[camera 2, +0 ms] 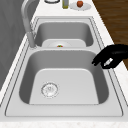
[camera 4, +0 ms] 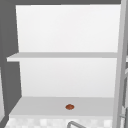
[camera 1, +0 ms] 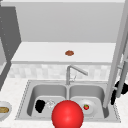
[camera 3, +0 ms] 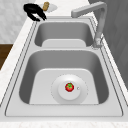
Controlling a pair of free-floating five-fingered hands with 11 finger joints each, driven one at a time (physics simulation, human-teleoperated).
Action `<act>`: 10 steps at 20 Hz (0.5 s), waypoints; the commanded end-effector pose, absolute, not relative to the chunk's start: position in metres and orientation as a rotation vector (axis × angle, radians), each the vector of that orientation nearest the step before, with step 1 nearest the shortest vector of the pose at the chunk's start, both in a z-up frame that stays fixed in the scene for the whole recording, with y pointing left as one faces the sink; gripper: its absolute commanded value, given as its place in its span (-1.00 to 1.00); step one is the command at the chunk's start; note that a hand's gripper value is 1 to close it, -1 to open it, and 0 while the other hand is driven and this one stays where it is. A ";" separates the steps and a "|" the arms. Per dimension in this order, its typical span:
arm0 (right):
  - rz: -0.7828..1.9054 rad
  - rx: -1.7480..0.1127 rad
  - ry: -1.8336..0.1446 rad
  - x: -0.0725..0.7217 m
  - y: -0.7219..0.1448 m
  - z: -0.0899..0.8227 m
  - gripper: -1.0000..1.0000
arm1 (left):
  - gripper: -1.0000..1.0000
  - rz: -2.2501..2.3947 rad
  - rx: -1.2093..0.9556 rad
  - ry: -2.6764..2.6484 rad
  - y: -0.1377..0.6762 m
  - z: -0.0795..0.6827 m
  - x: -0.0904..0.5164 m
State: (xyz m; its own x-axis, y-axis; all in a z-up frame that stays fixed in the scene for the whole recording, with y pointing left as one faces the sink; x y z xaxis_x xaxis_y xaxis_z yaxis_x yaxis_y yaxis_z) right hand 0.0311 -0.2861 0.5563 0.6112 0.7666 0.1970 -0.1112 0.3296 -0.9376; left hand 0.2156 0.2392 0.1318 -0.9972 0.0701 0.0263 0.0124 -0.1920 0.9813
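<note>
In the front view, the left hand hangs over the front of the left basin of the double stainless steel sink, close to the round metal drain; whether its fingers are curled cannot be told here. The right hand shows at the right edge, partly behind the open grey cabinet door and against its vertical bar handle; its grip cannot be told. A small red tomato lies on a round white plate in the right basin. A large red ball covers the sink's front edge. A bent metal faucet rises behind the divider. A small brown round thing sits on the lower cabinet shelf, and a bowl of brownish food stands on the tabletop at left.

In the left side view, the left hand hovers over the near basin's front rim, fingers curled downward and holding nothing.

In the right side view, the tomato rests at the plate's centre in the near basin, and the left hand sits above the far basin's corner.

In the upper view, the brown thing lies on the shelf.
</note>
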 end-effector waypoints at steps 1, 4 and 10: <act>0.649 -1.091 -0.680 0.041 -0.261 0.566 -1.00 | 0.00 2.395 0.101 1.973 0.239 0.132 0.216; 0.611 -1.110 -0.649 0.052 -0.249 0.566 -1.00 | 0.00 2.395 0.101 1.973 0.239 0.132 0.216; 0.549 -1.146 -0.580 0.071 -0.228 0.567 -1.00 | 0.00 2.395 0.101 1.973 0.239 0.132 0.216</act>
